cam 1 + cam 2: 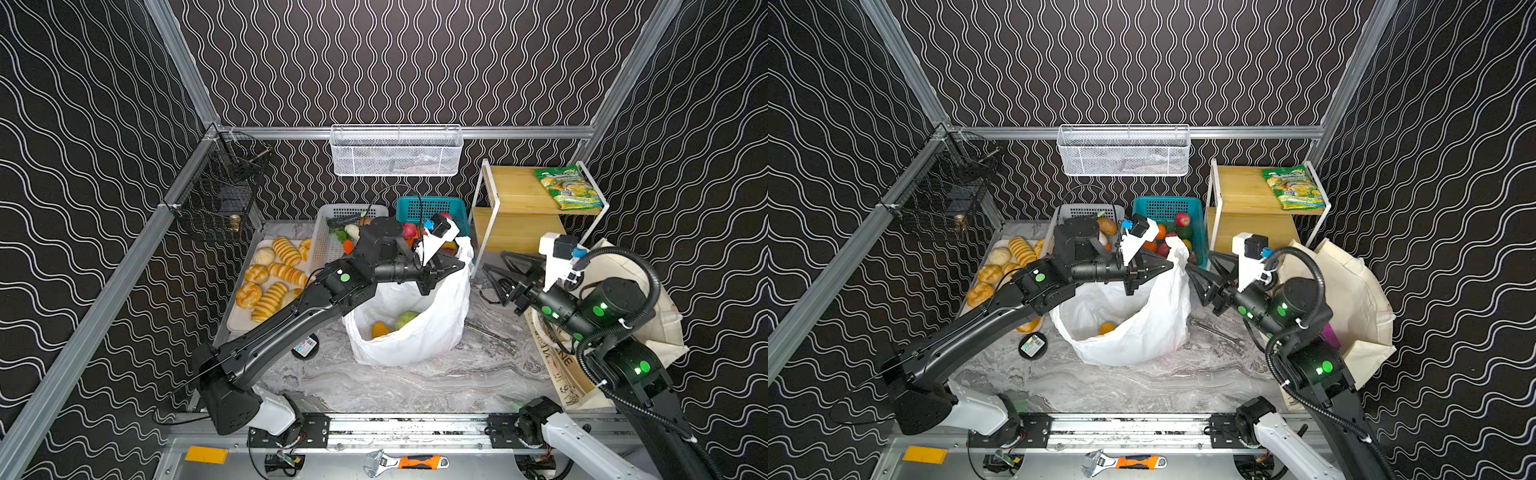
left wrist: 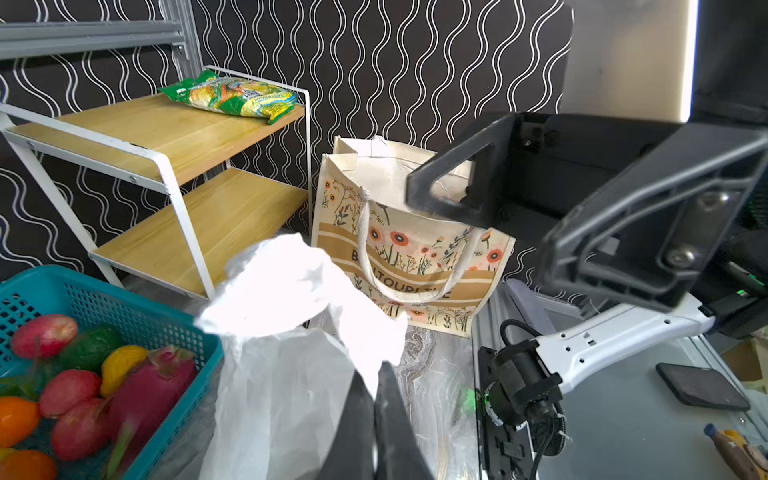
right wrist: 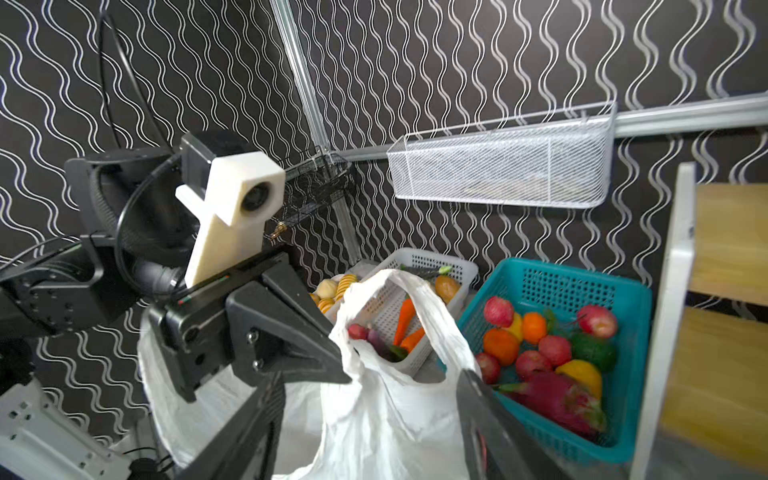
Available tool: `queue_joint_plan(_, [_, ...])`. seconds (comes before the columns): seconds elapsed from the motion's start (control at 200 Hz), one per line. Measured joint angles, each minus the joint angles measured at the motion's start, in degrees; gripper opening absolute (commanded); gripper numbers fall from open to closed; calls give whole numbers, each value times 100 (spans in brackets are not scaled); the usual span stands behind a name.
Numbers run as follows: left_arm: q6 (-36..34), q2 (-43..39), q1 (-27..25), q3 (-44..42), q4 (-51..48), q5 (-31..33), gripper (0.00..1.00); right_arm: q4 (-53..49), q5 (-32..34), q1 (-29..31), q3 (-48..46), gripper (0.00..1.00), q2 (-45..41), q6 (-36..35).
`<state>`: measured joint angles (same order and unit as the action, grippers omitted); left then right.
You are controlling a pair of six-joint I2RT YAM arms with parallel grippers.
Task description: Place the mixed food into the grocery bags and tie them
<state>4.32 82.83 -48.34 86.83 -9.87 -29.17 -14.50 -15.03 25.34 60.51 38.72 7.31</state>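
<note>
The white plastic grocery bag (image 1: 407,332) (image 1: 1142,328) stands open mid-table. An orange-yellow toy food (image 1: 380,329) and a green cabbage (image 1: 407,319) lie inside it. My left gripper (image 1: 460,264) (image 1: 1169,266) (image 2: 372,374) is shut on the bag's upper rim by a handle. My right gripper (image 1: 495,266) (image 1: 1198,262) (image 3: 370,386) is open just right of the bag, and the bag's handle loop (image 3: 399,291) rises in front of its fingers. The cream canvas tote (image 1: 660,328) (image 1: 1358,299) (image 2: 415,249) stands at the right, behind my right arm. A green snack packet (image 1: 569,187) lies on the shelf.
Behind the bag are a teal basket (image 1: 432,205) of toy fruit and a white basket (image 1: 328,245) of vegetables. A tray of bread (image 1: 270,274) is at the left and a wooden shelf (image 1: 519,195) at the back right. A wrench (image 1: 490,332) and a black disc (image 1: 305,347) lie on the table.
</note>
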Motion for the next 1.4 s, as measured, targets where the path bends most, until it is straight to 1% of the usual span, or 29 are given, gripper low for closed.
queue_joint_plan(0.08, [-28,-116,33,-55,-15,-157,0,199,55,0,-457,75,-199,-398])
queue_joint_plan(0.23, [-328,-289,146,-59,-188,-640,0,313,-219,2,-916,81,-168,-929])
queue_joint_plan(0.345, [-505,-367,341,-55,-459,-1029,0,540,-459,4,-933,92,118,-1108])
queue_joint_plan(0.39, [-605,-382,400,-42,-586,-1180,0,595,-549,4,-920,98,245,-1158])
queue_joint_plan(0.425, [-623,-387,435,-17,-688,-1283,0,621,-649,2,-883,100,354,-1207])
queue_joint_plan(0.616, [-767,-402,544,48,-903,-1659,0,688,-1394,2,-610,100,909,-1624])
queue_joint_plan(0.746, [-769,-372,564,96,-968,-1816,0,813,-1543,-2,-562,100,1250,-1794])
queue_joint_plan(0.881, [-769,-343,573,101,-1001,-1899,0,1082,-1873,-225,-507,100,1700,-1886])
queue_joint_plan(0.976, [-765,-350,586,101,-999,-1891,0,1294,-2378,-348,-452,100,2011,-1860])
queue_joint_plan(1.116, [-730,-398,590,-9,-848,-1729,0,1834,-3434,-387,-509,100,2345,-1519])
queue_joint_plan(1.226, [-682,-374,590,-20,-824,-1427,0,2282,-4251,-391,-640,98,2490,-1182])
queue_joint_plan(1.336, [-608,-330,590,-20,-820,-1235,0,2592,-4597,-391,-748,92,2529,-855])
queue_joint_plan(1.396, [-575,-328,590,-39,-769,-1169,0,2726,-4677,-391,-804,92,2535,-702])
